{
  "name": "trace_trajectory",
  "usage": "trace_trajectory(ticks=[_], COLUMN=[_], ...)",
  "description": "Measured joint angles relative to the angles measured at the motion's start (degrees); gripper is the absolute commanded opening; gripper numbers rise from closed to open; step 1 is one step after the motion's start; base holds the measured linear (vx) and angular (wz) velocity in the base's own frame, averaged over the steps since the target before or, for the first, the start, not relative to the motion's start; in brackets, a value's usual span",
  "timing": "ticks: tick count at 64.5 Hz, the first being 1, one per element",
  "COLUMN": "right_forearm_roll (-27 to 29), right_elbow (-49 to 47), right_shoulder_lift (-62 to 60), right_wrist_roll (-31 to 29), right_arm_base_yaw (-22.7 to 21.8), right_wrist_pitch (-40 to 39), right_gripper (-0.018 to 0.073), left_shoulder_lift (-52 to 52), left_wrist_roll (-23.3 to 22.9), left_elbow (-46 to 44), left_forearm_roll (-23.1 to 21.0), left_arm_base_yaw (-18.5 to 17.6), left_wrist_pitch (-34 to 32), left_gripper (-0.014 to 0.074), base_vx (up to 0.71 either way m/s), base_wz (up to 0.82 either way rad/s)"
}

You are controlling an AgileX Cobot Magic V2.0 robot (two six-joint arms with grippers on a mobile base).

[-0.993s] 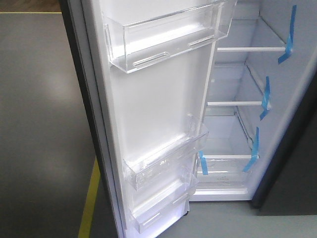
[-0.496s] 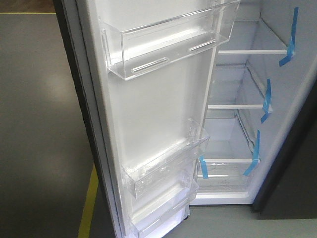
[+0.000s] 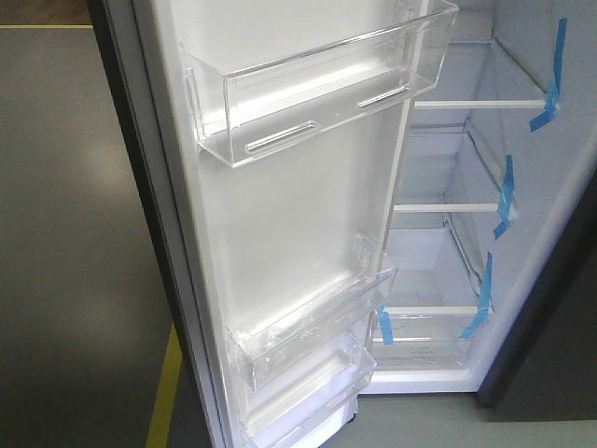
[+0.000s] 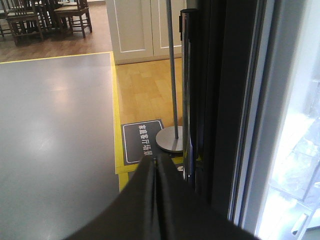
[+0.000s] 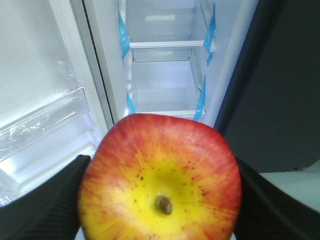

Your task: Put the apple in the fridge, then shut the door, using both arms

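The apple (image 5: pixel 160 180), red with a yellow patch round its stem end, fills the lower right wrist view, and my right gripper (image 5: pixel 159 192) is shut on it, black fingers (image 5: pixel 40 205) at either side. Straight beyond it the fridge (image 5: pixel 165 75) stands open, showing white shelves with blue tape. The door (image 3: pixel 289 233) is swung wide, its white inside and clear bins (image 3: pixel 317 84) facing the front camera. My left gripper (image 4: pixel 154 160) is shut on nothing, low beside the door's dark outer edge (image 4: pixel 225 100) and chrome handle (image 4: pixel 189 90). Neither gripper shows in the front view.
Left of the door lies grey floor (image 4: pixel 55 130) edged by a yellow line (image 4: pixel 116 100). A metal pole on a round base (image 4: pixel 170 139) and a dark floor sign (image 4: pixel 142 142) stand close behind the door. A dark panel (image 5: pixel 280 85) flanks the fridge's right side.
In the front view the door and shelves have drifted slightly downward and the door's left edge leftward, so the camera has shifted a little relative to the fridge.
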Motion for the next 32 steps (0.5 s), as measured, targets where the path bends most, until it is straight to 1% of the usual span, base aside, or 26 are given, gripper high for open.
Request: trace_trajectory(ticks=[32], right_forearm_roll=[0.0], right_elbow=[0.0], right_shoulder_lift=[0.0], right_wrist_roll=[0.0], right_arm_base_yaw=[0.0], right_wrist_pitch=[0.0], right_gripper=[0.0100], left_shoulder_lift=[0.0], left_wrist_roll=[0.0], left_elbow=[0.0], left_forearm_roll=[0.0], left_arm_base_yaw=[0.0], left_wrist_pitch=[0.0], left_gripper=[-0.0005], base_vx=[0.03], base_wz=[-0.01])
